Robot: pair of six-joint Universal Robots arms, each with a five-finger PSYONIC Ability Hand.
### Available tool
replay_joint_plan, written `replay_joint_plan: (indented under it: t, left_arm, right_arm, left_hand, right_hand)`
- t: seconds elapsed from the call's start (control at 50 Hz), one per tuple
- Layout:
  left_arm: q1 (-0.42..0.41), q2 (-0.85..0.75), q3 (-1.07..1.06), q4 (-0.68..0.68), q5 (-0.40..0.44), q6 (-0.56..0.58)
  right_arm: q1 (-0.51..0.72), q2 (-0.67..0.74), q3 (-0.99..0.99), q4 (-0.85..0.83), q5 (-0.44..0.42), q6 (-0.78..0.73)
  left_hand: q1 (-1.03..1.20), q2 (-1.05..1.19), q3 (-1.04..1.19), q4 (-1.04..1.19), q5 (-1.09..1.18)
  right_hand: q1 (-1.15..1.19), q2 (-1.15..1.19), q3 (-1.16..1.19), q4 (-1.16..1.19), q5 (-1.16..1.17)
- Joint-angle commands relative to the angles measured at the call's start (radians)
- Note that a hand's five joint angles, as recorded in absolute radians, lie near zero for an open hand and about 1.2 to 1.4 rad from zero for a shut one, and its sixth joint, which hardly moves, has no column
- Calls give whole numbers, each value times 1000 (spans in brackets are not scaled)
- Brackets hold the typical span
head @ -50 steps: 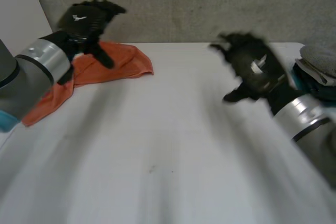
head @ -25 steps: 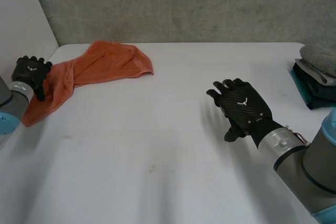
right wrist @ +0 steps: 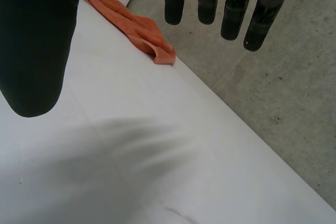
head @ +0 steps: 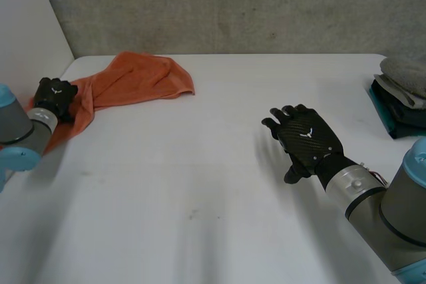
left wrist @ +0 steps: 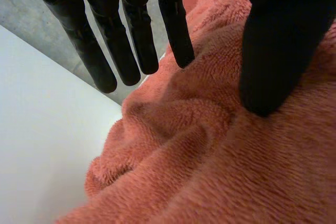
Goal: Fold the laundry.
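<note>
Towel is lying bunched under the left hand, whose fingers are half curled, gripping nothing. Right hand is hovering open over bare surface, well apart. Best bet: pinching the edge nearest the thumb, then dragging it flat.

One orange towel on one white table. Two black robot hands, counted as one left hand and one right hand. One stack of folded cloths with several layers; the exact number of pieces cannot be told
</note>
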Motion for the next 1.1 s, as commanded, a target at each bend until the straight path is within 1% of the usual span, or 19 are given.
replay_joint_plan:
  t: [0.02,0.04,0.14,0.22,0.32,0.38,0.4,0.48,0.54,0.62,0.64,0.7,0.72,0.78,0.8,0.82,0.94,0.96,1.1]
  left_arm:
    - [-12,-8,9,-4,1,-1]
    - [-17,-8,9,-4,-2,-1]
    - [-63,18,-6,-4,-55,-12]
    - [-117,128,-105,-7,-83,-62]
    - [-207,404,-297,5,-77,-305]
    - [-259,504,-362,2,-77,-425]
    - [-299,556,-407,-2,-74,-494]
    - [-412,683,-504,-5,-71,-622]
    - [-480,742,-558,-7,-58,-671]
    - [-612,779,-632,-6,-16,-760]
    - [-672,782,-641,-1,1,-785]
    - [-750,785,-638,11,-15,-792]
    - [-761,779,-629,24,-28,-788]
    - [-718,760,-618,50,-71,-737]
    - [-686,736,-610,54,-103,-675]
    - [-671,722,-604,54,-114,-633]
    - [-508,610,-561,54,-147,-304]
    - [-446,586,-551,56,-146,-224]
    - [-229,437,-445,50,-98,16]
  right_arm:
    - [0,1,-1,-2,1,0]
    - [0,1,-1,-2,1,0]
    - [-2,-1,-1,-2,2,0]
    - [-14,-1,-1,-3,2,1]
    - [-34,-3,-8,-8,7,3]
    - [-64,-4,-14,-6,22,4]
    - [-72,-4,-17,-5,27,6]
    - [-101,-6,-21,-3,41,7]
    - [-121,-6,-23,-6,44,9]
    - [-150,-7,-32,-6,47,9]
    - [-152,-7,-35,-6,47,9]
    - [-164,-7,-41,-3,45,9]
    - [-166,-7,-43,-2,45,9]
    - [-169,-6,-43,-2,45,7]
    - [-169,-7,-43,-2,45,7]
    - [-169,-6,-43,-2,45,6]
    - [-163,-6,-41,-2,45,4]
    - [-161,-6,-41,-2,44,4]
    - [-155,-1,-40,-2,42,3]
  left_hand:
    - [543,550,560,558,574]
    - [623,630,639,638,654]
    - [624,631,640,639,655]
    - [624,631,640,639,655]
    - [624,631,640,639,655]
    - [624,631,640,639,655]
    - [624,631,640,639,655]
    - [624,631,640,639,655]
    - [624,631,640,639,655]
    - [624,631,640,639,655]
    - [624,631,640,639,655]
    - [624,631,640,639,655]
    - [470,477,487,485,502]
    - [-237,-230,-221,-222,-206]
    - [-477,-470,-461,-462,-446]
    - [-549,-543,-533,-534,-518]
    - [-559,-552,-542,-544,-528]
    - [-562,-555,-545,-547,-530]
    - [-553,-546,-537,-538,-522]
  right_hand:
    - [-34,-51,-41,-64,-64]
    - [-34,-51,-41,-64,-64]
    - [-34,-51,-41,-64,-64]
    - [-34,-51,-41,-64,-64]
    - [-34,-51,-41,-64,-64]
    - [-34,-51,-41,-64,-64]
    - [-34,-51,-41,-64,-64]
    - [-34,-51,-41,-64,-64]
    - [-34,-51,-41,-64,-64]
    - [-34,-51,-41,-64,-64]
    - [-34,-51,-41,-64,-64]
    - [-34,-51,-41,-64,-64]
    - [-34,-51,-41,-64,-64]
    - [-34,-51,-41,-64,-64]
    - [-34,-51,-41,-64,-64]
    - [-34,-51,-41,-64,-64]
    - [-34,-51,-41,-64,-64]
    - [-34,-51,-41,-64,-64]
    - [-34,-51,-41,-64,-64]
